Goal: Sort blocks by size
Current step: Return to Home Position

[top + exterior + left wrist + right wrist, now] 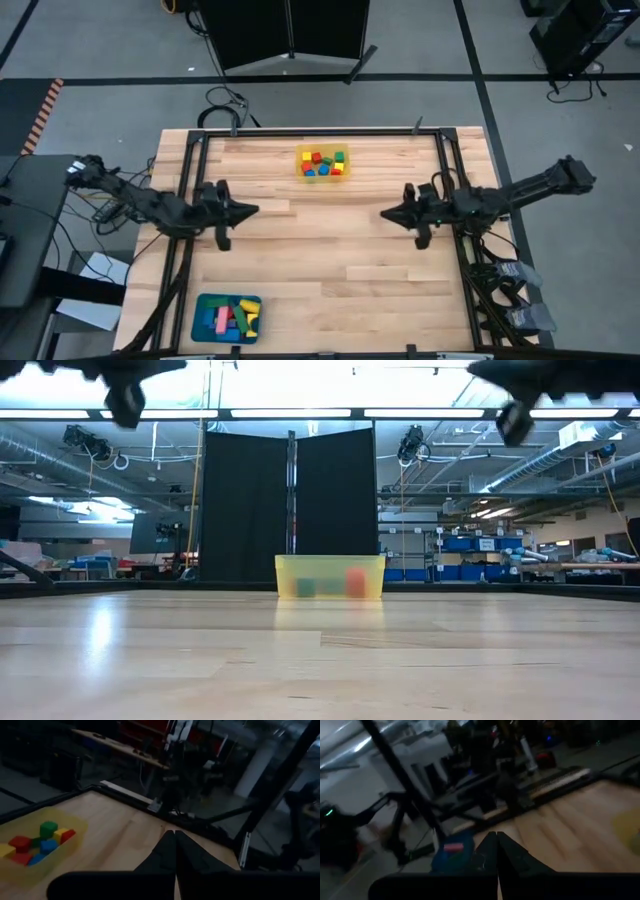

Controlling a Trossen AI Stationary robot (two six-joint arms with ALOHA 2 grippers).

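1. High view: cube blocks (322, 164) are lying in the yellow tray (300, 151) at the surface's (330, 255) far edge, and longer blocks (230, 318) are lying in the teal tray (197, 322) at its near-left corner.
2. Left tool (252, 210) and right tool (385, 213) are hovering clenched and empty.

— Where do the cameras sit?
— One is overhead, facing straight down on the whole desk (340, 240). One is at desk level, facing across. The wrist ones peer close past the left claw (174, 835) and right claw (497, 836).
— Overlap?
— High, low and left wrist all see the yellow tray (325, 566).

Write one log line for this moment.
left pincer shut, raised | right pincer shut, raised | cubes in yellow tray | bars in teal tray
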